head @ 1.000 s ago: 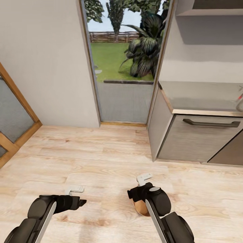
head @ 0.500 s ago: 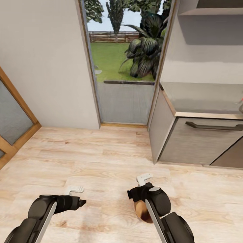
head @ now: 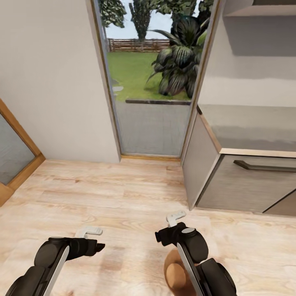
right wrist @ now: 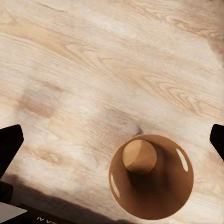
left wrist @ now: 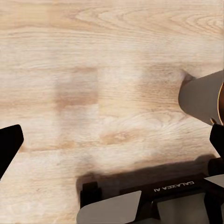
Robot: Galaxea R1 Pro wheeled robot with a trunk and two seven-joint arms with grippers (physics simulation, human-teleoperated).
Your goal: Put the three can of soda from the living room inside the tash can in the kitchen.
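Camera view shifted since the earlier frames: doorway (head: 152,82) and counter (head: 250,127) now lower and further right in the head view, more of the tash can (head: 174,273) showing beside the right forearm than a second ago. Arms posed as before.

Tash can upright on the wood floor (head: 123,197), long axis vertical, mouth up; seen straight down from the right wrist (right wrist: 151,183), dark copper inside, round pale base at the bottom, two oval handle holes near the rim. In the head view partly hidden behind the right arm and cut off by the lower edge. Just a sliver of its side and rim at the left wrist view's edge (left wrist: 205,95).

Left gripper (head: 91,232) and right gripper (head: 175,218) above the floor, fingers spread wide apart, nothing between them.
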